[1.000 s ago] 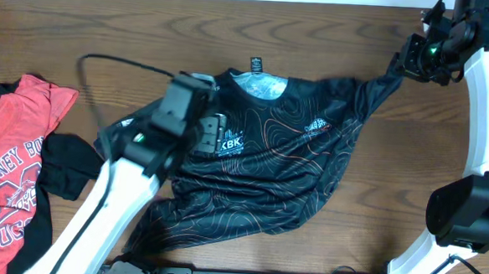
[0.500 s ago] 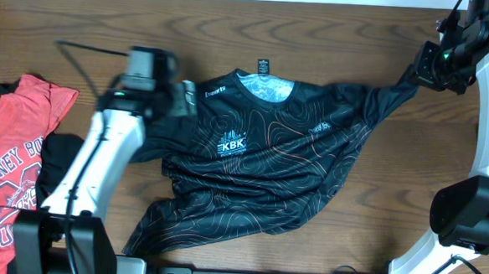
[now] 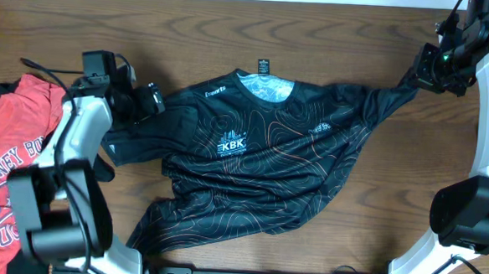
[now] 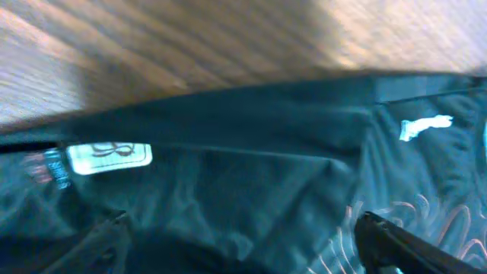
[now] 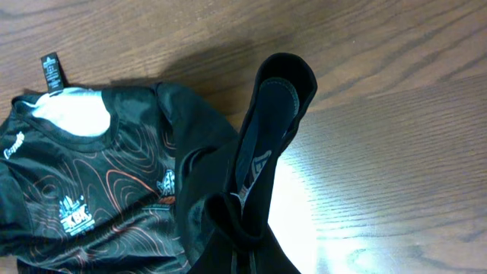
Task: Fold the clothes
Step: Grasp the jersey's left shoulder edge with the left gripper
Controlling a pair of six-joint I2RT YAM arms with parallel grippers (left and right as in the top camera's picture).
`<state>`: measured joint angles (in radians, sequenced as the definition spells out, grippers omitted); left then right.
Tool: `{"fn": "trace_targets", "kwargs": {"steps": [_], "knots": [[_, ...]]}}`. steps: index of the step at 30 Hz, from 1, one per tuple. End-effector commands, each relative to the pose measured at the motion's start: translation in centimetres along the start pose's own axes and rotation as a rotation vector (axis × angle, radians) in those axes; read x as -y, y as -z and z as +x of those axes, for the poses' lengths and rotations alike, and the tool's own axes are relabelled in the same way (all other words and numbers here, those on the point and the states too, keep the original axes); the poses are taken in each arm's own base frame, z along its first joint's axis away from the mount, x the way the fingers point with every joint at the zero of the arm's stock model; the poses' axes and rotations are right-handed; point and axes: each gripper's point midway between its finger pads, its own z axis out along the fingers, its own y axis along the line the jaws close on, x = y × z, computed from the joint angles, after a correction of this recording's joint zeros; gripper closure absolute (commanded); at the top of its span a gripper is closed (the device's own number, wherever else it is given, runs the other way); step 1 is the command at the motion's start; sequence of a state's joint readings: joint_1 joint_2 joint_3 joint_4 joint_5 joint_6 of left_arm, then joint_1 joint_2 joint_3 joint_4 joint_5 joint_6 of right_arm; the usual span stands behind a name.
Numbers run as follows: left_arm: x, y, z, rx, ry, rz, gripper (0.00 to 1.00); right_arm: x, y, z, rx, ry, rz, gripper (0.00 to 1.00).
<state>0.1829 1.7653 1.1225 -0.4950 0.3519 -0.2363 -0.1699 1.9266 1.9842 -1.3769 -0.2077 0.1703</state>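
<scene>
Two pincers reach toward opposite sides of the frame: left pincer (image 3: 150,100) gapes wide and empty over the jersey's (image 3: 260,163) sleeve; right pincer (image 3: 417,75), upper right, clamps the other sleeve

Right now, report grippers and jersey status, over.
Left gripper open over black jersey, at one sleeve. Right gripper shut on the other sleeve, held up. Jersey spread, unfolded. Red T-shirt lies aside.

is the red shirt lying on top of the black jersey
No, the red T-shirt lies at the far left, off to the side of the black jersey spread in the middle.
</scene>
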Motion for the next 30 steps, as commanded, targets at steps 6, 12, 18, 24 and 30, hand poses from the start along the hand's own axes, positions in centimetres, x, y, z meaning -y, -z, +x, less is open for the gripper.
{"fn": "trace_targets", "kwargs": {"steps": [6,12,18,24,30], "knots": [[-2.8,-0.7,-1.4,0.016,0.073,0.003,0.05,0.1,0.8,-0.2,0.015,0.029,0.008,0.99],[-4.5,-0.6,-1.7,0.019,0.113,-0.014,0.09,0.1,0.8,-0.3,0.019,0.029,0.008,0.99],[-5.5,-2.4,-0.7,-0.034,0.134,-0.032,0.09,0.1,0.8,-0.3,0.019,0.030,0.008,0.99],[-6.6,-4.9,0.9,-0.105,0.159,-0.048,0.09,0.1,0.8,-0.3,0.019,0.037,0.008,0.99],[-6.8,-6.7,1.5,-0.135,0.162,-0.036,0.44,0.1,0.8,-0.3,0.019,0.037,0.008,0.99]]}}
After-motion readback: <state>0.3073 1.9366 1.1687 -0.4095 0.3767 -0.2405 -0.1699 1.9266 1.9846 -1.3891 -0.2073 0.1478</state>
